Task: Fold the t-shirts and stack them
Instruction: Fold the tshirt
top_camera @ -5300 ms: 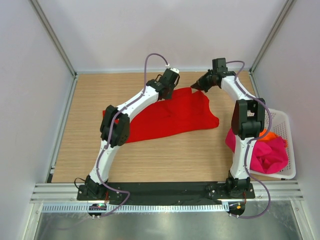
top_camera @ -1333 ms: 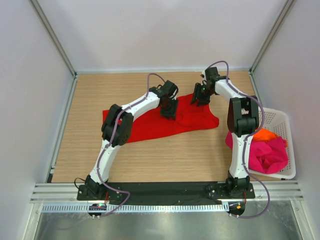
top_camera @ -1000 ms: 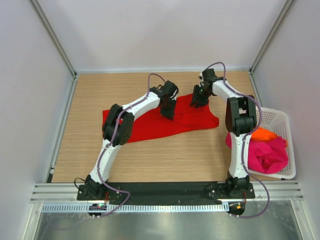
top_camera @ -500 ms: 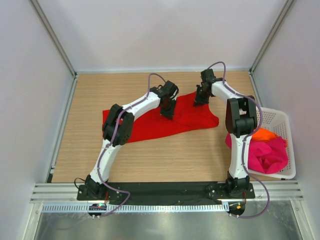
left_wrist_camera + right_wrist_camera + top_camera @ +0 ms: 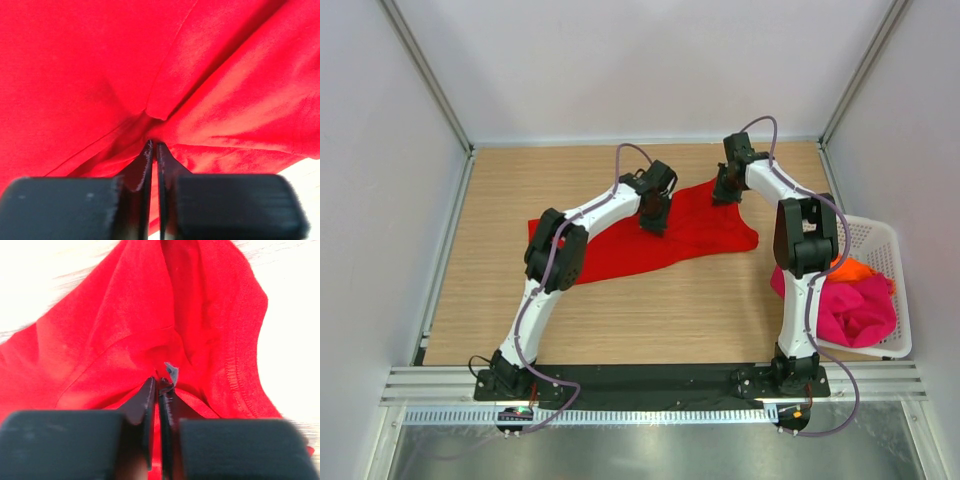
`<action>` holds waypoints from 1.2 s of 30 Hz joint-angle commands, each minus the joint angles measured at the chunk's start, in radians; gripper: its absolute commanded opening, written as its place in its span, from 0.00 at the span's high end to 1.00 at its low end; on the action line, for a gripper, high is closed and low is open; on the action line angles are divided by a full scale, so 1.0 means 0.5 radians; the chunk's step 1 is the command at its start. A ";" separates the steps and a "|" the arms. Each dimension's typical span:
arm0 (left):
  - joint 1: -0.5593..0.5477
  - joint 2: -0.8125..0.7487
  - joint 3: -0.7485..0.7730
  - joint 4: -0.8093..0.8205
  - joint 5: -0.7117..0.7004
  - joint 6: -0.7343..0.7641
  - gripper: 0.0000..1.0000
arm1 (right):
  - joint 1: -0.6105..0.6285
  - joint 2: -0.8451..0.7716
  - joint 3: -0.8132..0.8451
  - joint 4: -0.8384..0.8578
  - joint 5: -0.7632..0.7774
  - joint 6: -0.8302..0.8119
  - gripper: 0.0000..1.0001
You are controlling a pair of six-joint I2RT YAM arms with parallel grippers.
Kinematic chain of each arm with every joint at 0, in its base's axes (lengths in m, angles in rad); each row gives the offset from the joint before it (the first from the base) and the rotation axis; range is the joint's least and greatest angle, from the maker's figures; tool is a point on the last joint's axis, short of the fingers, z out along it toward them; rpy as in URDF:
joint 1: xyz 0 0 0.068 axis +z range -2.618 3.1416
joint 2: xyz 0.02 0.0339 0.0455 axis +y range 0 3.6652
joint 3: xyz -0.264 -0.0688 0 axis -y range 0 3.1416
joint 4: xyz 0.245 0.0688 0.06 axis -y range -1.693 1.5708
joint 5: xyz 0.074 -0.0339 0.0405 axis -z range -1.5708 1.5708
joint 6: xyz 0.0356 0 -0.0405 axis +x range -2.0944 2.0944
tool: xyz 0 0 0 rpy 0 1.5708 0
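Well to the left of the white lattice basket (image 5: 883,238), the red t-shirt (image 5: 610,250) lies spread and rumpled on the wooden table (image 5: 510,190), with none of it touching the basket. I have both arms reaching out over it.

My left gripper (image 5: 655,224) is down on the shirt at a spot farther from the basket than the right one. From the left wrist camera I see its jaws pressed almost together with a ridge of red cloth pinched between the tips, and creases run out from the pinch in several directions.

My right gripper (image 5: 724,193) sits on the shirt's far corner, the end nearer the basket and farther back on the table than the basket. On the right wrist view its jaws are likewise closed on a fold of red fabric. A small grey tab (image 5: 171,373) sticks up just beside the tips; I cannot tell what it is. A stitched hem (image 5: 235,377) curves past on the basket side of the pinch, with bare tabletop beyond it.

Inside the basket the magenta-pink t-shirt (image 5: 857,312) is heaped in a loose pile that spills over the rim facing the red shirt. The orange t-shirt (image 5: 856,268) shows only as a small patch at the far side of that pile, touching it.
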 commanded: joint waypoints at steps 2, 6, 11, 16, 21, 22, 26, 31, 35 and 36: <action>0.046 -0.117 0.131 -0.055 -0.074 0.027 0.86 | -0.029 0.027 0.194 0.032 0.066 -0.011 0.81; 0.067 -0.141 0.269 -0.165 -0.065 0.057 0.67 | -0.026 0.040 0.326 -0.213 0.188 -0.045 0.64; 0.110 -0.340 0.288 -0.273 -0.065 0.079 0.63 | -0.032 -0.043 0.446 -0.501 0.361 -0.036 0.46; 0.156 -0.574 0.123 -0.362 -0.175 0.131 0.63 | 0.035 -0.211 0.318 -0.658 0.354 0.231 0.44; 0.190 -0.901 -0.175 -0.371 -0.298 0.140 0.63 | 0.139 -0.343 0.142 -0.576 0.220 0.492 0.45; 0.190 -0.948 -0.285 -0.350 -0.292 0.122 0.63 | 0.146 -0.353 0.081 -0.560 0.162 0.525 0.45; 0.187 -1.141 -0.595 -0.148 0.069 -0.043 0.64 | 0.143 -0.435 -0.042 -0.545 0.146 0.413 0.47; 0.067 -1.182 -0.896 0.224 0.380 -0.353 0.64 | 0.115 -0.576 -0.274 -0.422 0.066 0.164 0.50; 0.039 -1.142 -0.924 0.227 0.313 -0.415 0.66 | 0.100 -0.601 -0.382 -0.401 0.032 0.221 0.52; 0.042 -1.138 -0.921 0.209 0.282 -0.409 0.66 | 0.100 -0.601 -0.404 -0.395 0.102 0.252 0.52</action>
